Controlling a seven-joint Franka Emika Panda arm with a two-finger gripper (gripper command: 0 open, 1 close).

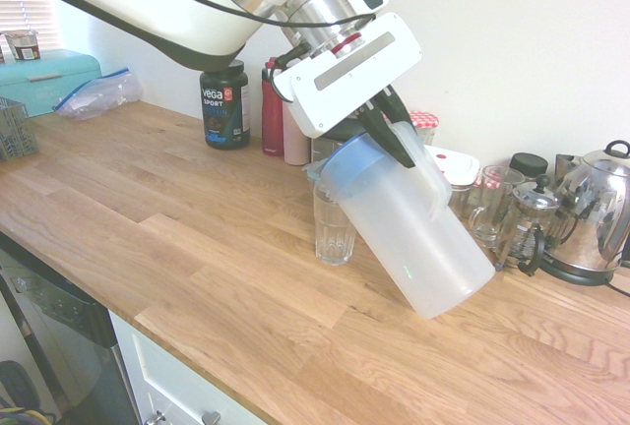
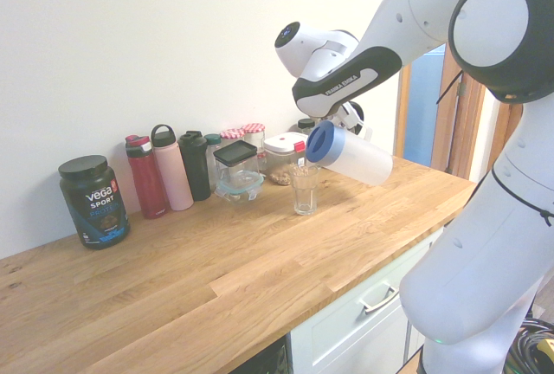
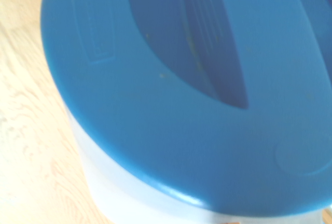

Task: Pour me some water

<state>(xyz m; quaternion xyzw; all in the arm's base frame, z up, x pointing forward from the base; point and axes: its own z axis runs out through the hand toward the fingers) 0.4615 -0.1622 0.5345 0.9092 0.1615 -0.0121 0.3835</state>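
A tall frosted-white jug (image 1: 418, 238) with a blue lid (image 1: 346, 165) hangs tilted steeply above the wooden counter. Its lid end is tipped sideways toward a clear drinking glass (image 1: 334, 228), and its spout sits just over the glass's rim. My gripper (image 1: 396, 132) is shut on the jug's side handle from above. In the second exterior view the jug (image 2: 368, 164) leans left over the glass (image 2: 304, 193), below the gripper (image 2: 349, 123). The blue lid (image 3: 181, 79) fills the wrist view. The water itself does not show, and I can make out no stream.
A steel kettle (image 1: 594, 211), a glass French press (image 1: 525, 225) and jars stand along the wall right of the jug. A Vega tub (image 1: 224, 104) and several bottles (image 2: 161, 171) stand to the left. A teal bin (image 1: 44, 77) and a plastic bag (image 1: 96, 91) lie far left.
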